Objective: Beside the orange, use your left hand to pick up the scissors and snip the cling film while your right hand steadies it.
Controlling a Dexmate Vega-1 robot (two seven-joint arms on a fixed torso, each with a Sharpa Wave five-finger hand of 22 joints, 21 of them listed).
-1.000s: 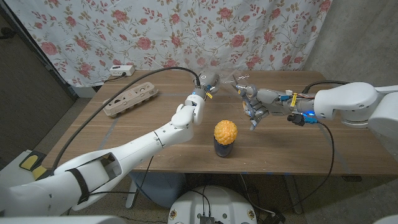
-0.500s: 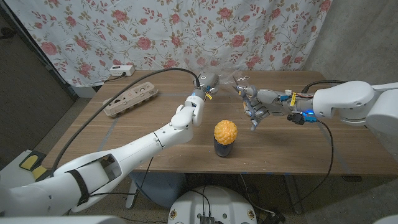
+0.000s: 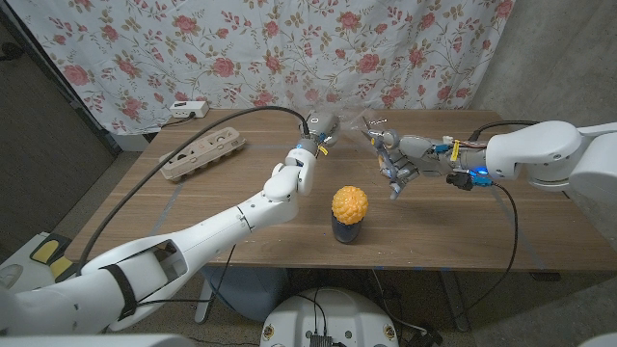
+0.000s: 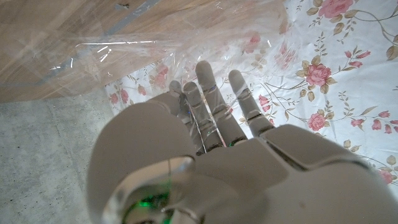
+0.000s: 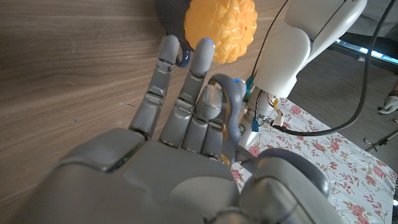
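Left hand (image 3: 323, 125) up at the bench's (image 3: 193, 207) far edge, 12 o'clock of the orange (image 3: 349, 204), fingers (image 4: 205, 81) spread against the cling film (image 3: 349, 122). Right hand (image 3: 395, 159) at 1 o'clock of the orange, fingers (image 5: 186, 99) part curled, holding the scissors toward the film. Egg carton (image 3: 202, 152) far left.

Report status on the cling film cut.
Left robot hand and right robot hand raised, clear crinkled cling film between them, scissors in the right hand. Bumpy orange on dark cup nearby, not blocking.
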